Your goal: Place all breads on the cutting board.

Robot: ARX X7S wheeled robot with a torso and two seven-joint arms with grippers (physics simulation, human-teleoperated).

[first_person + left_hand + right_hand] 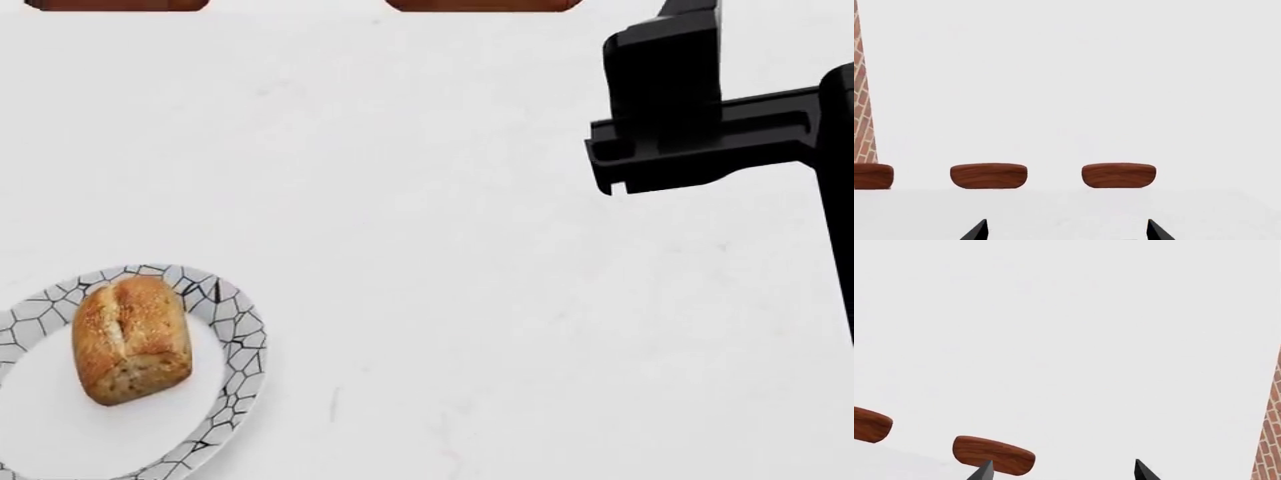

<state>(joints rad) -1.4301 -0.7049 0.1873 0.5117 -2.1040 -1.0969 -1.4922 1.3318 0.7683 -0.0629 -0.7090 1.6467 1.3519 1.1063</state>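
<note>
One bread (pixel 130 340), an oblong golden-brown roll with a split top and speckled crust, lies on a white plate with a black crackle pattern (pixel 238 345) at the near left of the white table in the head view. The cutting board is out of view. My left gripper (pixel 1066 232) is open with nothing between its fingertips (pixel 979 231), over bare white table. My right gripper (pixel 1063 472) is also open and empty, its fingertips (pixel 1141 471) wide apart. Part of the right arm (pixel 694 110) shows high at the right of the head view, far from the bread.
Rounded brown wooden pieces (pixel 989 176) (pixel 1119 175) (pixel 993 455) stand beyond the table's far edge, and they show again as wooden pieces (pixel 483 4) along the top of the head view. A brick wall (pixel 862 100) (pixel 1269 440) rises at the sides.
</note>
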